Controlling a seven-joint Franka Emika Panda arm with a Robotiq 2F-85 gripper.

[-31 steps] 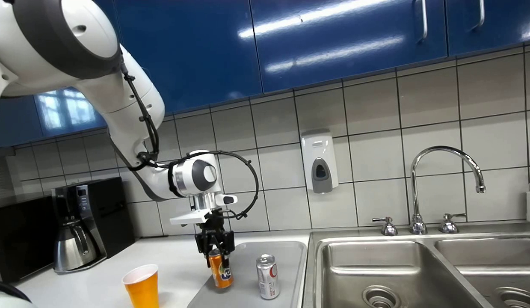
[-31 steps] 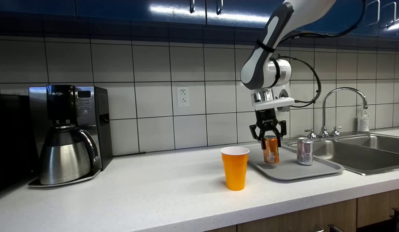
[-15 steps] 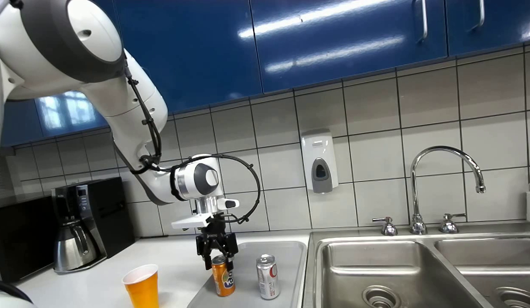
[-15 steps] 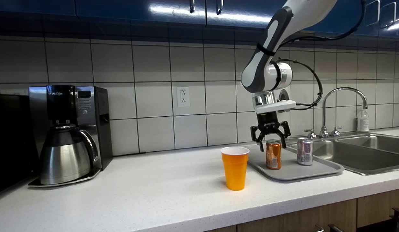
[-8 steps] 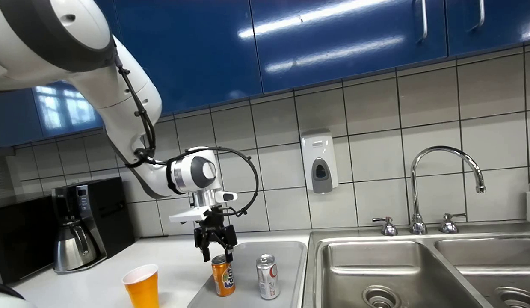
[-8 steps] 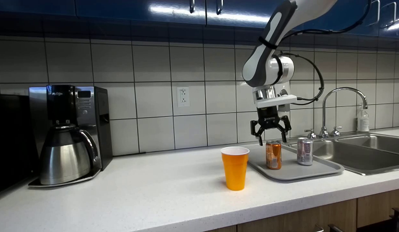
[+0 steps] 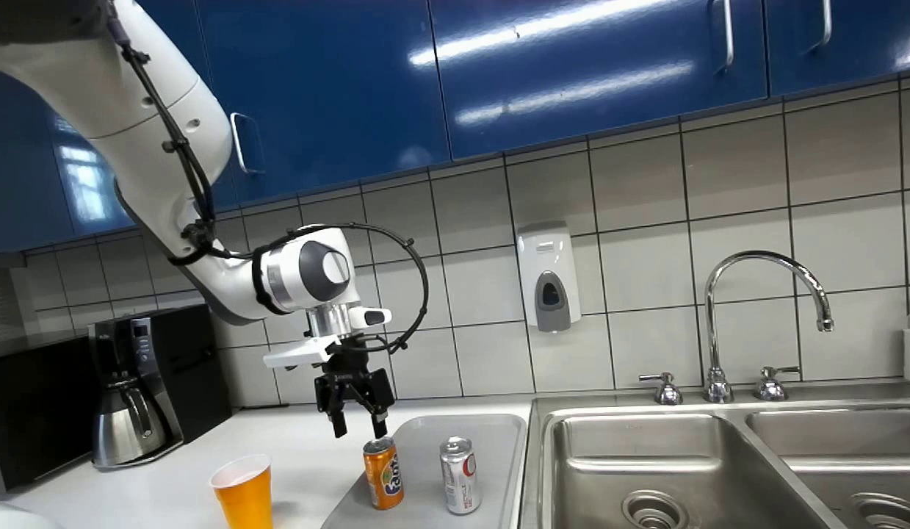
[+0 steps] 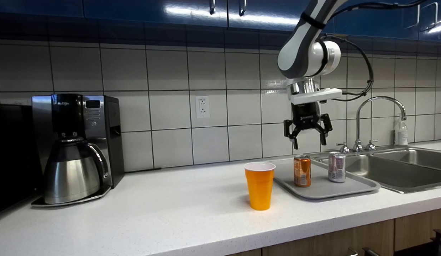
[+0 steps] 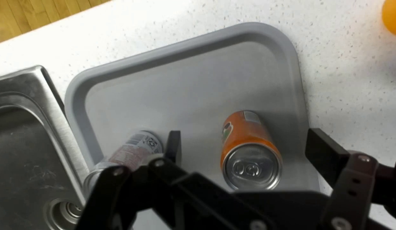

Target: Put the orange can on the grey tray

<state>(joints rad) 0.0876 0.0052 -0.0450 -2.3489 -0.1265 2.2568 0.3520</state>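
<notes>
The orange can (image 8: pixel 302 171) stands upright on the grey tray (image 8: pixel 321 194), on the side closer to the cup. In both exterior views my gripper (image 7: pixel 360 427) hangs above the can with its fingers spread, touching nothing. Seen from the wrist, the can's silvery top (image 9: pixel 252 167) lies between the two fingers (image 9: pixel 174 145), with a gap on either side. The tray's raised rim (image 9: pixel 172 51) shows around part of the can in that view; my gripper's own body covers the lower part of it.
A silver can (image 7: pixel 460 476) stands on the tray beside the orange can. An orange cup (image 8: pixel 260 186) is on the counter off the tray. The sink (image 7: pixel 638 448) with its faucet (image 7: pixel 763 256) borders the tray; a coffee maker (image 8: pixel 78 149) stands farther along.
About two seconds ago the gripper held the orange can slightly tilted over the tray. The can came down onto the tray, the jaws opened, and the gripper has risen off it.
</notes>
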